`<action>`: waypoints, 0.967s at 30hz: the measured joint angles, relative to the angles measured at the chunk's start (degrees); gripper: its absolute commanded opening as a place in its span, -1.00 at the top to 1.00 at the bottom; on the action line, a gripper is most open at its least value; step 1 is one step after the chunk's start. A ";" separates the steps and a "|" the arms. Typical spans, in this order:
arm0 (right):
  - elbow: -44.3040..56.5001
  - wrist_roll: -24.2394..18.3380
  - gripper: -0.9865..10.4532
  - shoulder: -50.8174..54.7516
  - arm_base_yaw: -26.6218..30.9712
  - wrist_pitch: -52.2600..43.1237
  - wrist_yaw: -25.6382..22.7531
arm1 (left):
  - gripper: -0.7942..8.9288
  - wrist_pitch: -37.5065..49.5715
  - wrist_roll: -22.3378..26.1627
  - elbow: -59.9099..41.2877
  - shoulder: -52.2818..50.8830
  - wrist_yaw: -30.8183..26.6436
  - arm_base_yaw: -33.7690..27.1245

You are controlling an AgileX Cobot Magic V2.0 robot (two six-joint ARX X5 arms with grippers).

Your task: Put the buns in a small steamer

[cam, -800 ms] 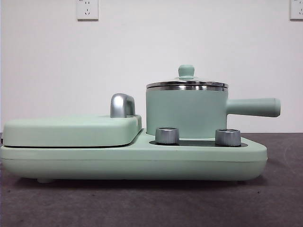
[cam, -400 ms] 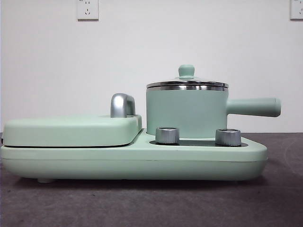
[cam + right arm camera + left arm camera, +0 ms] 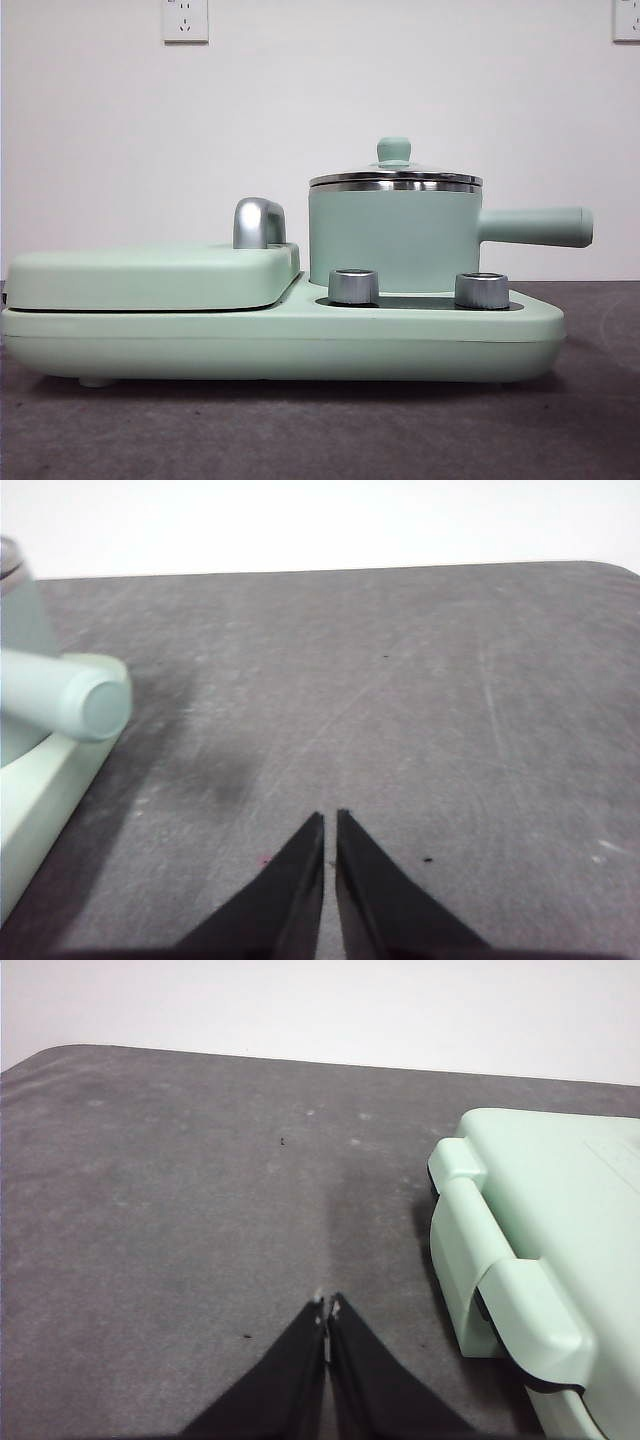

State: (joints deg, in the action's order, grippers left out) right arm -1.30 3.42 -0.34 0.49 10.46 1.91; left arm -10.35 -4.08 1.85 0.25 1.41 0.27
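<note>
Presently, left to right: left gripper [image 3: 326,1305], jaws pressed together, idles over bare worktop [image 3: 180,1180] beside the griddle [image 3: 150,275]. Small steamer [image 3: 395,235] sits lidded on its base, apparently awaiting loading. Right gripper [image 3: 330,820], jaws nearly closed, empty, waits near the steamer's handle [image 3: 75,705]. Buns not visible.

The small steamer [image 3: 395,235] stands shut under its lid [image 3: 394,178], so its inside cannot be seen from the front; no bun shows in any view. In the right wrist view only the blurred handle end [image 3: 88,705] and a sliver of the steamer's wall at the picture's edge appear. The flat griddle [image 3: 545,1250] is cut off by the left wrist picture's edge, its lid closed over whatever lies within. Both hands are out of the front view. The wall sockets [image 3: 184,20] are clipped at the top edge.
</note>
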 measured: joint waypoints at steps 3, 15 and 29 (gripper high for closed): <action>0.00 -1.70 0.80 0.00 -0.76 -0.02 0.00 | 0.82 0.00 0.00 0.00 0.00 0.00 0.00; 0.24 -3.61 0.80 0.00 -1.09 -0.79 -0.02 | 0.82 0.00 0.00 0.00 0.00 0.00 0.00; 0.28 -3.63 0.80 0.00 -1.09 -0.83 -0.04 | 0.82 0.00 0.00 0.00 0.00 0.00 0.00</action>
State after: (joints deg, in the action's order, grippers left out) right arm -1.02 -0.21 -0.34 -0.60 9.63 1.87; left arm -10.35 -4.08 1.85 0.25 1.41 0.27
